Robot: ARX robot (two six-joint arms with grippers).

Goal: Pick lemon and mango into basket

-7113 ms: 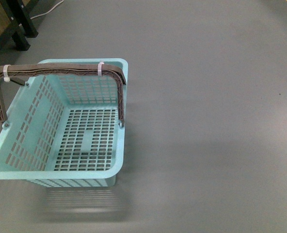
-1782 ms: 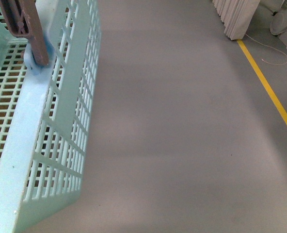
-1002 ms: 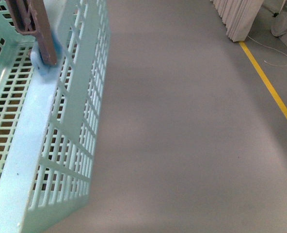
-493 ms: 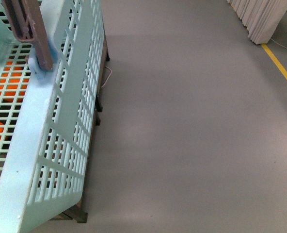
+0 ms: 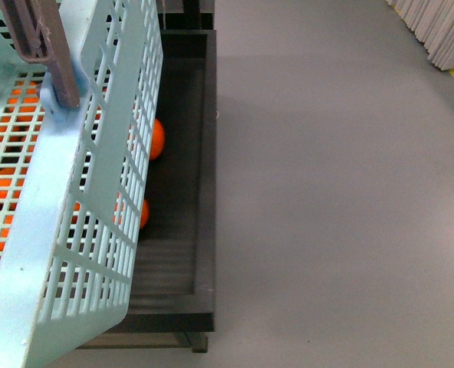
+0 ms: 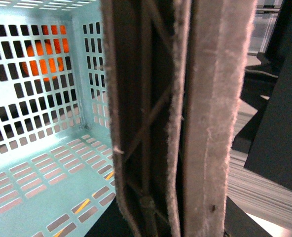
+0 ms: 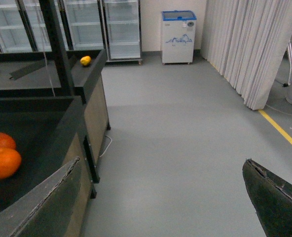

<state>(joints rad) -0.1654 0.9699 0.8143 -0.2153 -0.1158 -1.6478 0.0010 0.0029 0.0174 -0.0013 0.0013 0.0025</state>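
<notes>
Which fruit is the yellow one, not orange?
The small yellow fruit, far off on the dark counter near the glass-door fridges. The two big fruits close to the right wrist camera are orange.

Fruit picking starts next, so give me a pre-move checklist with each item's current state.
1. The basket is held off the floor, and its handle fills the left wrist view: ok.
2. Basket floor bare where visible: ok.
3. The right gripper is open and empty: ok.
4. Lemon located: cannot tell. A small yellow fruit lies on a far counter, too small to identify.
5. Mango in view: not ok. Only oranges show in the black bin.
</notes>
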